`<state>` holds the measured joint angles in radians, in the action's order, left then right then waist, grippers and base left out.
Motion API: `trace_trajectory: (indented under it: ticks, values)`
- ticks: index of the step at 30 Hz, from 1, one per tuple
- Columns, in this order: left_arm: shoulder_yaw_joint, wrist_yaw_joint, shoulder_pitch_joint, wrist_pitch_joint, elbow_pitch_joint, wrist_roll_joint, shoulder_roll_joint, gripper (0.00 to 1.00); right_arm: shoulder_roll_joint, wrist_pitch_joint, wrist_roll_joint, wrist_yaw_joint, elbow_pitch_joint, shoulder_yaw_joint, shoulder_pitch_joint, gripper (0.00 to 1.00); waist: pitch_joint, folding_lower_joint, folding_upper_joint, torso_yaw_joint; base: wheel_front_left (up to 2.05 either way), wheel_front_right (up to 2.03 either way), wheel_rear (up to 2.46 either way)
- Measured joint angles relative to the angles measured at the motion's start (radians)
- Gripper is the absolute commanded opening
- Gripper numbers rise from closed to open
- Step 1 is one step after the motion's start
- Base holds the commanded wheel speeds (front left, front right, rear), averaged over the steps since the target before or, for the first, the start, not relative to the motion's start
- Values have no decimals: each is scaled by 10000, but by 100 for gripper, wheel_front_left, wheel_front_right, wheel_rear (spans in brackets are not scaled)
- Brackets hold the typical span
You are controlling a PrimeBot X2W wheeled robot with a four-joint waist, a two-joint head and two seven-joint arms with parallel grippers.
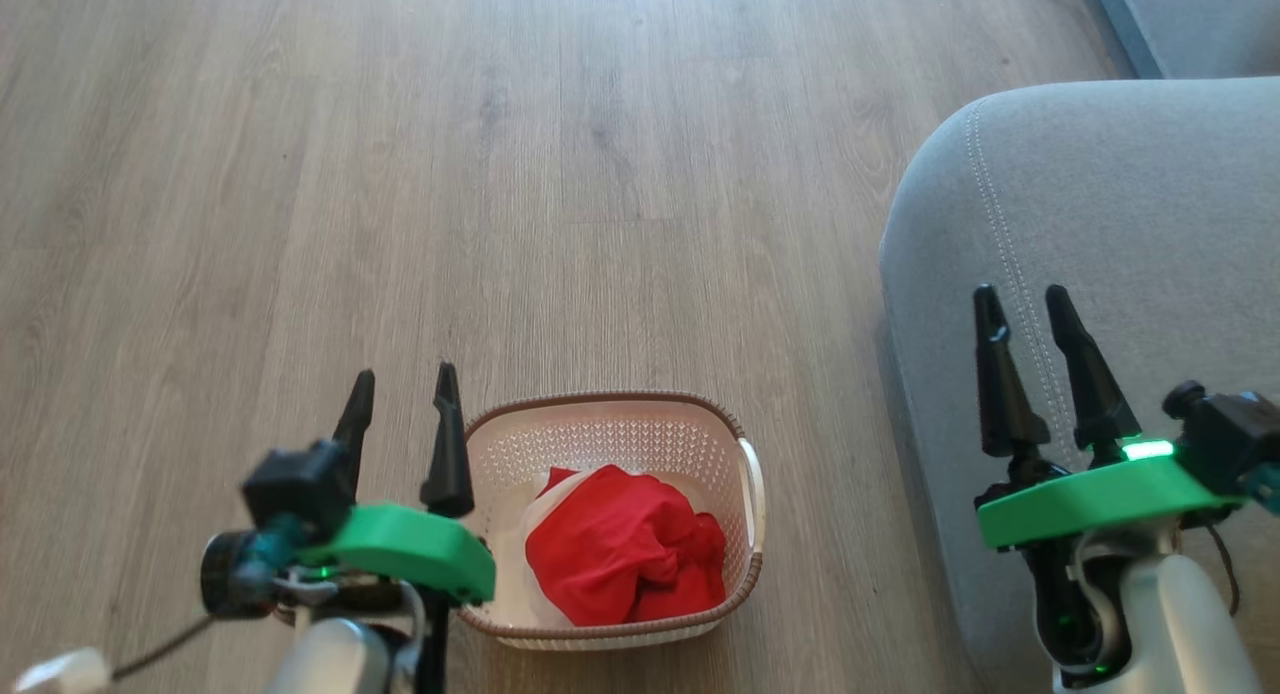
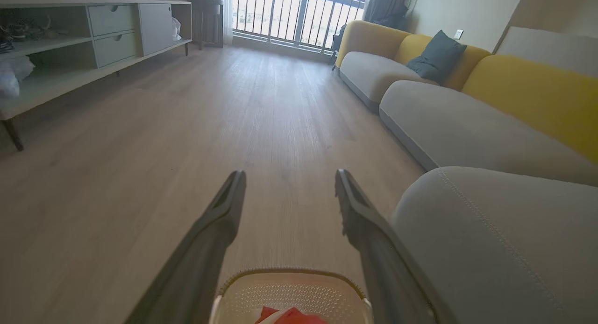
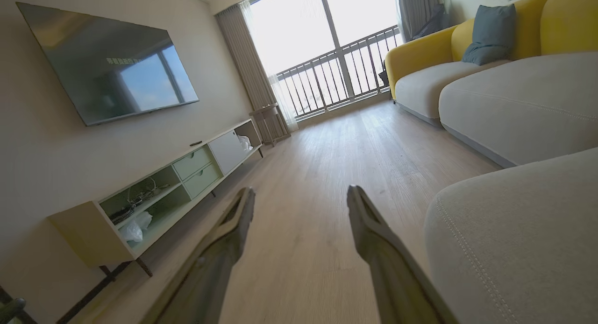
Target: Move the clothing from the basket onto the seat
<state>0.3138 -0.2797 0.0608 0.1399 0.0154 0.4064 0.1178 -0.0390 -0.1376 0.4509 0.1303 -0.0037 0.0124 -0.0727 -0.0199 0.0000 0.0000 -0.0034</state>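
Left gripper (image 1: 405, 374) hangs with its two dark fingers spread apart and nothing between them. In the head view it is just at the left edge of the basket (image 1: 610, 436), which stands on the wooden floor (image 1: 500, 174). The left wrist view shows the far rim of the basket low between the fingers, with a little red inside.

In the basket lies the clothing (image 1: 625, 559), a crumpled red heap with some white fabric under it. As far as I can see, all of it is within the walls.

To the right, with a strip of floor between, stands the seat (image 1: 1130, 224). The visible part of its grey cushion carries no garment. Right gripper (image 1: 1022, 294) is over the near corner of the seat, fingers also spread and holding nothing.

By my judgement the task is at its very beginning. No garment is grasped yet, so the reaching in, the lifting and the carrying over to the seat are all left to do.
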Motion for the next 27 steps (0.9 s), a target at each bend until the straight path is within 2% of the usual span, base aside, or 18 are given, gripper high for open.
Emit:
trace_trajectory:
  ticks: [6,10,15,17,19,20,24,27]
  values:
    - [1438,-1850,357,186,-115,-711,577,100,0,-198,-957,0,-190,127,-1,100,-37,0,0,-59,0,0,0]
    - [1883,-2497,601,301,-140,-663,713,100,0,-307,-1607,2,-222,276,-4,100,-57,0,0,-70,0,0,0]
    - [1670,-2571,594,418,-134,-368,621,100,-2,-445,-2236,2,-351,297,-6,100,-51,0,0,-98,0,0,0]
    - [1432,-2309,569,468,-146,-366,500,100,-2,-527,-2497,2,-385,297,-9,100,-38,0,0,-114,0,0,0]
    - [1346,-1772,569,558,-79,-435,462,100,-4,-579,-2782,2,-393,311,-12,100,-39,0,0,-134,0,0,0]
    - [1298,-1676,569,564,-82,-652,431,100,-4,-610,-2963,2,-397,334,-14,100,-41,0,0,-143,0,0,0]
    - [897,-1674,566,685,-61,-1561,221,100,-6,-677,-3595,4,-443,441,-23,100,-72,0,0,-178,0,0,0]
    - [803,-1933,569,815,157,-2305,171,100,-10,-780,-3994,4,-550,428,-51,100,-128,0,0,-213,0,0,0]
